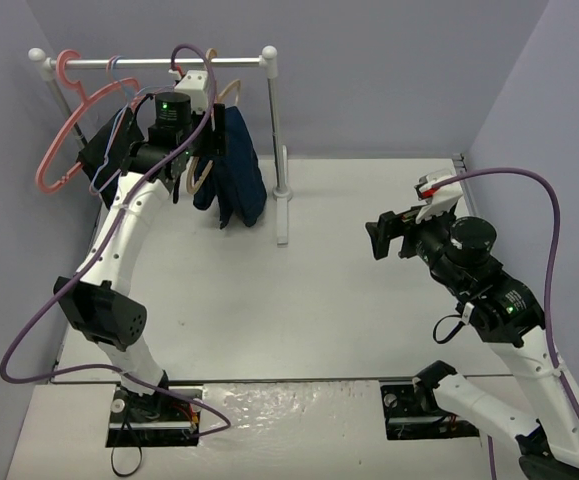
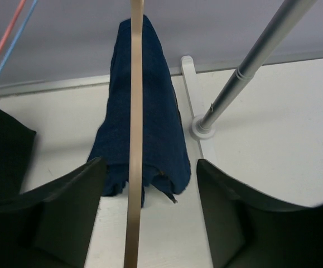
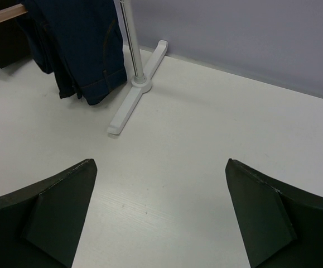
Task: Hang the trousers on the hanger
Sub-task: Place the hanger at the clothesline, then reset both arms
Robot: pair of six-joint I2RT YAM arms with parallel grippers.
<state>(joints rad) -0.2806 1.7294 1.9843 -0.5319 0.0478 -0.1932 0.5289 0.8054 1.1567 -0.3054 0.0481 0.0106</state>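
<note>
The dark navy trousers (image 1: 237, 175) hang folded over the tan wooden hanger (image 1: 200, 180), whose hook is on the rack rail. In the left wrist view the trousers (image 2: 161, 123) drape behind the hanger's wooden bar (image 2: 134, 111). My left gripper (image 1: 212, 135) is raised at the rack and open. Its jaws stand on either side of the bar (image 2: 149, 167) with gaps, not touching it. My right gripper (image 1: 384, 238) is open and empty above the table at the right (image 3: 161, 167). It sees the trousers (image 3: 83, 44) and one hanger end (image 3: 5, 14) at its upper left.
A white rack with a rail (image 1: 149, 62), a post (image 1: 274, 140) and a foot (image 1: 284, 215) stands at the back. A pink plastic hanger (image 1: 61, 135), thin wire hangers (image 1: 119, 112) and a black cloth (image 1: 102, 152) hang at its left.
</note>
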